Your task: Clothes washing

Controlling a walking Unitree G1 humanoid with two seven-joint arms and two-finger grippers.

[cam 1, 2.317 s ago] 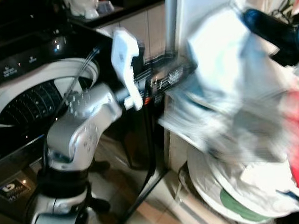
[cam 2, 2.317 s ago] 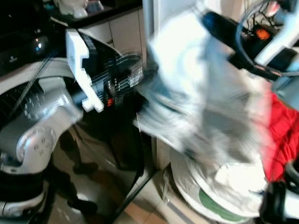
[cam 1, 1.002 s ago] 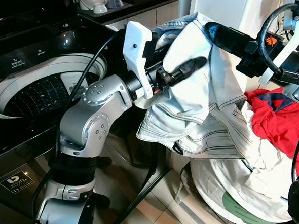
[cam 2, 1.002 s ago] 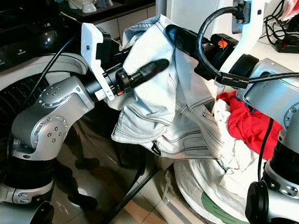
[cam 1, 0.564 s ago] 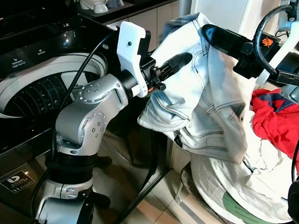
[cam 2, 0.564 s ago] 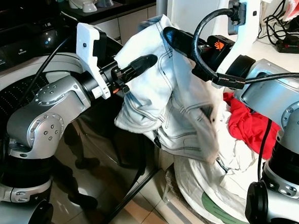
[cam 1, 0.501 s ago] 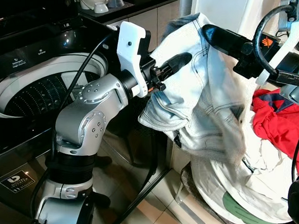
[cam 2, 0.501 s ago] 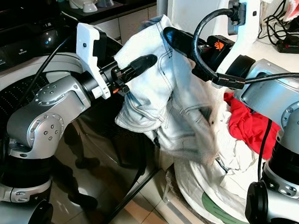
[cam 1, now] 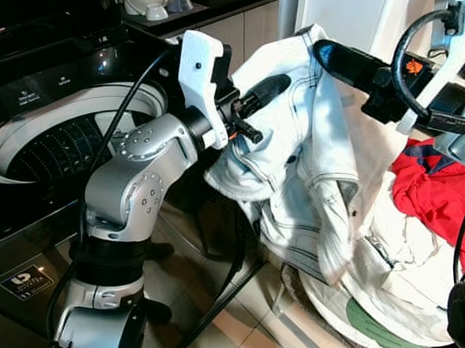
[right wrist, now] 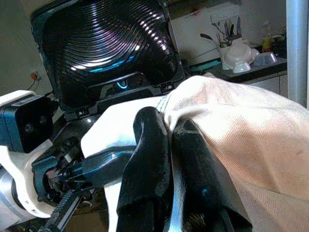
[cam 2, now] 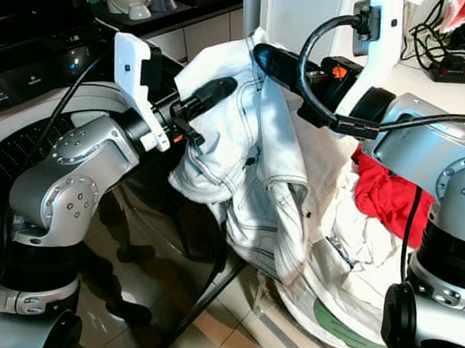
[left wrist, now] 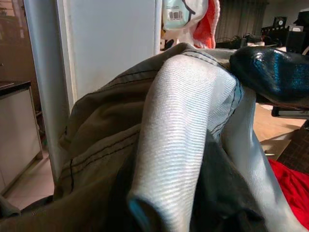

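Note:
A pair of white jeans (cam 1: 311, 161) hangs in the air between both arms, above the laundry basket (cam 1: 368, 319). My left gripper (cam 1: 263, 89) is shut on the jeans' left side, one black finger lying over the cloth. From the right, my right gripper (cam 1: 324, 52) is shut on the top edge; in the right wrist view its fingers (right wrist: 149, 159) pinch the fabric. The washing machine's open drum (cam 1: 42, 154) lies to the left, below my left arm.
A red garment (cam 1: 435, 201) and white clothes (cam 1: 403, 250) lie in the basket at lower right. The washer's raised black lid (right wrist: 106, 43) stands behind the drum. A white fridge door (cam 1: 349, 9) is behind the jeans. Black cables trail to the tiled floor (cam 1: 227, 340).
The left gripper has shifted slightly, pulling the jeans with it. The loose lower part of the jeans has swung and now hangs straighter and lower.

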